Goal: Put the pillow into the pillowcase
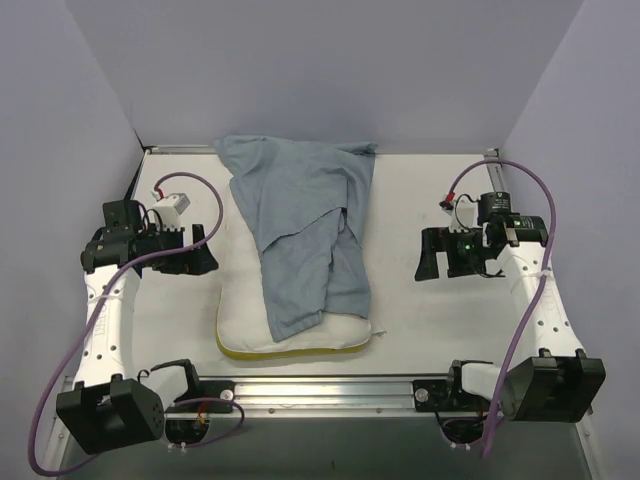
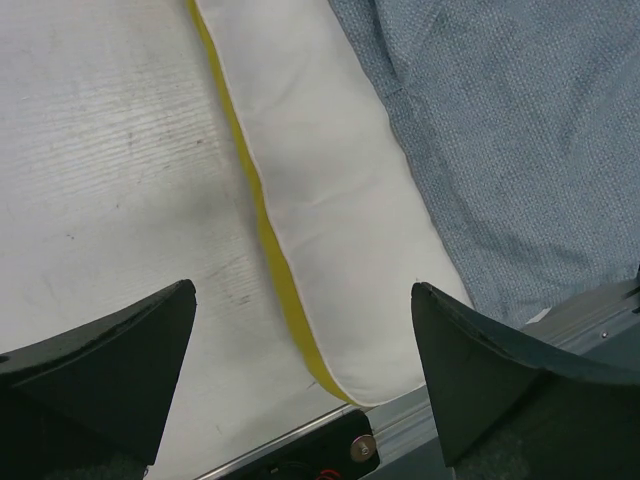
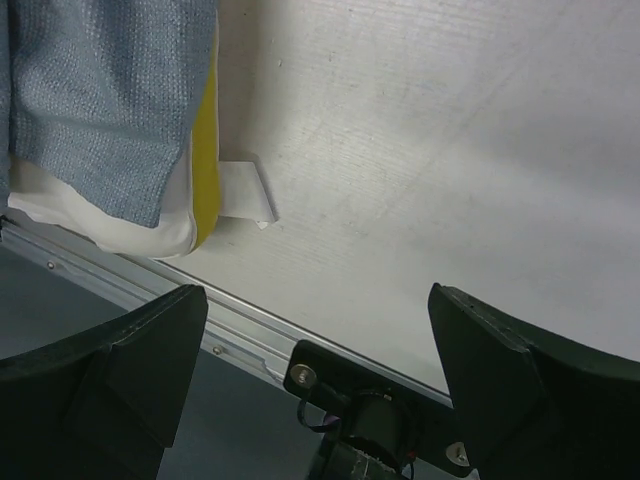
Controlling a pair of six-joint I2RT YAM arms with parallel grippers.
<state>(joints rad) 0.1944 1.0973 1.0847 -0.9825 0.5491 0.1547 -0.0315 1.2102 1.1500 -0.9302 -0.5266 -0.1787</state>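
Observation:
The white pillow (image 1: 245, 305) with a yellow piped edge lies in the middle of the table, its near end by the front rail. The grey-blue pillowcase (image 1: 300, 220) is draped crumpled over it, covering most of it and reaching the back wall. My left gripper (image 1: 205, 250) is open and empty just left of the pillow; the left wrist view shows the pillow (image 2: 330, 200) and pillowcase (image 2: 520, 140) between its fingers. My right gripper (image 1: 428, 255) is open and empty, well right of the pillow. The right wrist view shows the pillow's corner (image 3: 150, 235) and the pillowcase (image 3: 100, 90).
A metal rail (image 1: 320, 390) runs along the table's near edge between the arm bases. Walls close the table at the back and both sides. A small white tag (image 3: 245, 190) sticks out from the pillow's corner. Bare table (image 1: 440, 190) lies right of the pillow.

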